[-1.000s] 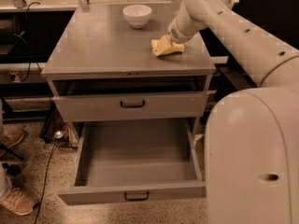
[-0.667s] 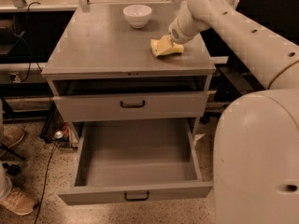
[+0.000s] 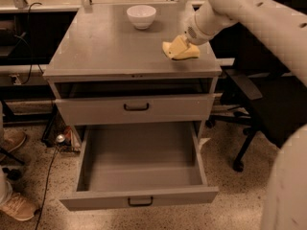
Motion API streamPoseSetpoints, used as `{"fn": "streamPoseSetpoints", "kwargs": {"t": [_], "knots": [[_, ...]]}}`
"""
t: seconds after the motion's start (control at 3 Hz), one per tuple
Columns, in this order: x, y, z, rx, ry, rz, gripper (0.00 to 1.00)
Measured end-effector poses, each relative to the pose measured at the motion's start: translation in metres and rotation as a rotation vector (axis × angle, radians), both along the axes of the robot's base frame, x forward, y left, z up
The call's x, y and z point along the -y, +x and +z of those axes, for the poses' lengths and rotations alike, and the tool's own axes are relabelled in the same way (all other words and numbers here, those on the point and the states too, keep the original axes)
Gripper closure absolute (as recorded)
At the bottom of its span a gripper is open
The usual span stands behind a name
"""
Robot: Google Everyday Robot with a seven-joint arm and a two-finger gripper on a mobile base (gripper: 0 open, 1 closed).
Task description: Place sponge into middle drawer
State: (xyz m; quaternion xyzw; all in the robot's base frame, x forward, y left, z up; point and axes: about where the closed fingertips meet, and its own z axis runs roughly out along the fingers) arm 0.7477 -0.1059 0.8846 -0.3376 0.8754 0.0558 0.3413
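The gripper (image 3: 186,38) met the sponge (image 3: 182,51) on the cabinet top's (image 3: 110,47) right; whether it gripped was unclear. The middle drawer (image 3: 96,200) gaped.

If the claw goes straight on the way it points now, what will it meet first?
Most likely the sponge: the claw points down toward it on the cabinet top, apparently touching it, though depth is unclear.

The sponge (image 3: 181,50) lies on the cabinet top (image 3: 105,47) near its right front corner. The gripper (image 3: 185,40) is at the sponge's back edge, reaching in from the right. The bowl (image 3: 141,16) stands well apart, behind and to the left. Under the top is the upper drawer (image 3: 136,108), and below it the middle drawer (image 3: 139,196) is pulled out forward. A chair (image 3: 249,104) stands to the cabinet's right
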Motion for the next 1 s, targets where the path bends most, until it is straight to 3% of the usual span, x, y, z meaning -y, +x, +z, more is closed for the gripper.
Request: {"fn": "streamPoseSetpoints", "kwargs": {"t": [0.33, 0.67, 1.0], "knots": [[0.013, -0.05, -0.003, -0.136, -0.049, -0.016, 1.0], [0.031, -0.107, -0.02, -0.316, -0.095, -0.009, 1.0], [0.031, -0.109, -0.024, -0.322, -0.095, -0.009, 1.0]]}}
